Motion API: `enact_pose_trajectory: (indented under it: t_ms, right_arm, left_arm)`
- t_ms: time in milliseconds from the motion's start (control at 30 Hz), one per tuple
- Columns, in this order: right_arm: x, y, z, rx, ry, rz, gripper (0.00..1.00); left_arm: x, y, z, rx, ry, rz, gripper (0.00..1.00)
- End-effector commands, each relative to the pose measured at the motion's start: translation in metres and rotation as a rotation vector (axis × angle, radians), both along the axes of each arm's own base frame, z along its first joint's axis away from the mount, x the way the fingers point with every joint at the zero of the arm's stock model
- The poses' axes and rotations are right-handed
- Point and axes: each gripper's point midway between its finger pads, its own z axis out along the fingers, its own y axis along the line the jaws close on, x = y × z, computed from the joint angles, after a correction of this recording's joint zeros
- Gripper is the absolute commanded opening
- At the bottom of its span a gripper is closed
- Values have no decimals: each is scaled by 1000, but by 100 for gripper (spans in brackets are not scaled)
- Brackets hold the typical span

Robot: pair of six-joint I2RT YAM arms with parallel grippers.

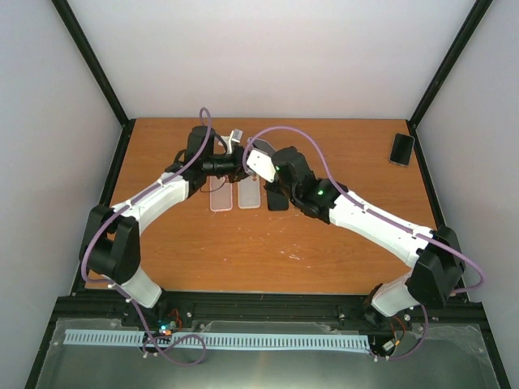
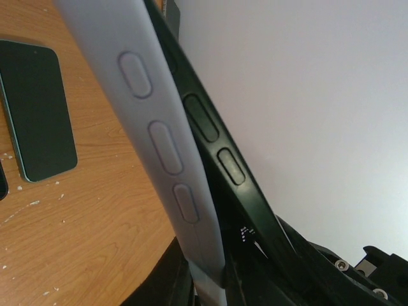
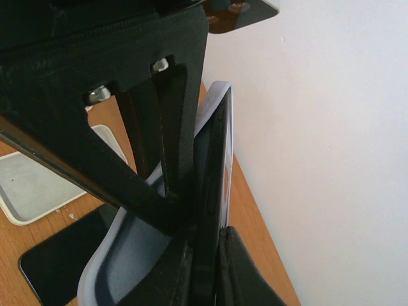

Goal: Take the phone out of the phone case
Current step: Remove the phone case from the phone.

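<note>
The pale grey phone case stands on edge in the left wrist view. My left gripper is shut on its lower end. The black phone leans away from the case on the right, with a gap opening between them. From the right wrist camera, my right gripper is shut on the thin black phone. The case's hollow inside shows to its left. In the top view both grippers, left and right, meet above the back middle of the table.
Two clear cases and a black phone lie on the wooden table just below the grippers. Another phone lies at the far right corner. White walls close in the back and sides.
</note>
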Motion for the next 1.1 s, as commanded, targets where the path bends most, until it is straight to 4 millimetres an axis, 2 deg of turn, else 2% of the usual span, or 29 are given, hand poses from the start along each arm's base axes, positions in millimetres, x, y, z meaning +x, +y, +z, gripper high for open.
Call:
enact_pose_trajectory:
  t_ms: [0,633,1067]
  right_arm:
    - [9,-37,89,181,-148,-127,3]
    - [14,-63,111,292,-113,-178,3]
    - [28,-88,117,350,-114,-232,3]
  left_arm:
    - [31,31,-21,165,-118,147,1]
    - [45,47,-31,267,-163,226,1]
    - [36,41,-25,224,-203,182,1]
